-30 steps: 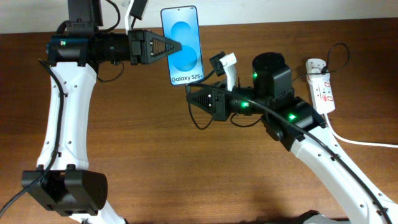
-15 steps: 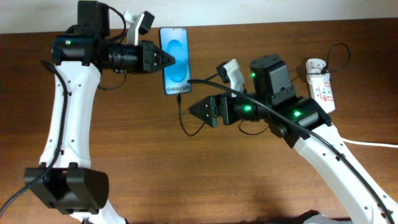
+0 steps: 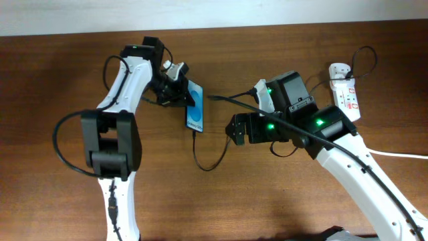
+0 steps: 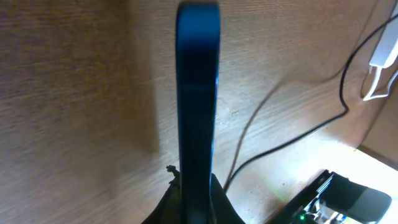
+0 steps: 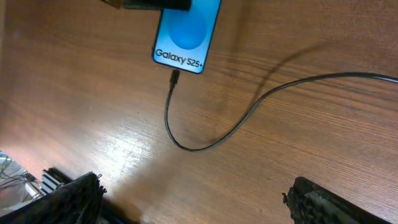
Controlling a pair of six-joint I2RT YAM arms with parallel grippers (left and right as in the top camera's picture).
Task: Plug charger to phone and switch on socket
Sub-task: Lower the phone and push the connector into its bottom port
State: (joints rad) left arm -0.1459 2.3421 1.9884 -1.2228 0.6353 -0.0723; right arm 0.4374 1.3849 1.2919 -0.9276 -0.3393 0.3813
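My left gripper point(image 3: 186, 94) is shut on the left edge of the phone point(image 3: 195, 108), which shows its blue screen and "Galaxy" text point(image 5: 180, 58) in the right wrist view. Seen from the left wrist, the phone point(image 4: 198, 93) is edge-on between the fingers point(image 4: 224, 208), low over the table. The charger's black cable point(image 3: 195, 147) loops across the wood, and its plug tip point(image 5: 175, 77) meets the phone's bottom edge and looks inserted. My right gripper point(image 3: 233, 128) stands open and holds nothing, right of the cable loop. The socket point(image 3: 347, 95) lies at the far right.
A white adapter point(image 3: 339, 69) sits in the socket's top end, and a thick white cord point(image 3: 394, 154) runs off to the right. The right arm point(image 4: 339, 199) is close to the phone's right side. The table's back edge meets a pale wall point(image 3: 267, 12).
The left arm swung in and brought the phone down from the back of the table to its middle. The right gripper opened, let go of the plug and drew back to the right.
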